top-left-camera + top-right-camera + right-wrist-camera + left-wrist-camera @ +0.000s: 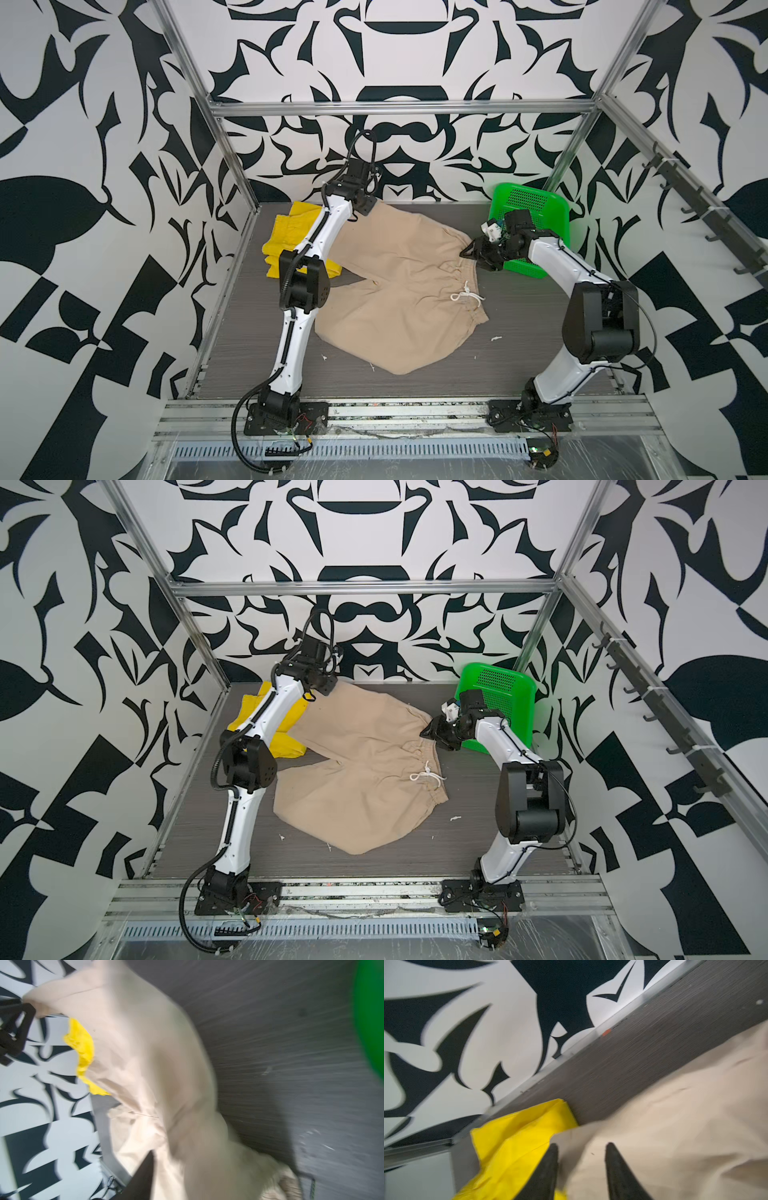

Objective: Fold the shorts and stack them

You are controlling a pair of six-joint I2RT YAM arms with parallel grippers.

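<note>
Beige shorts (399,291) spread flat, leg overlapping folded yellow shorts (286,232); left jaws, right jaws parted.

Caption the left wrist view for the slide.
Open left pincer over the beige shorts, whose edge overlaps the yellow shorts on the table.

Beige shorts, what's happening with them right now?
Both arms are at the beige shorts, which lie spread on the table, not yet folded. The left gripper is over a leg corner near the yellow shorts, the right gripper at the waistband end. Both look open, holding nothing.
</note>
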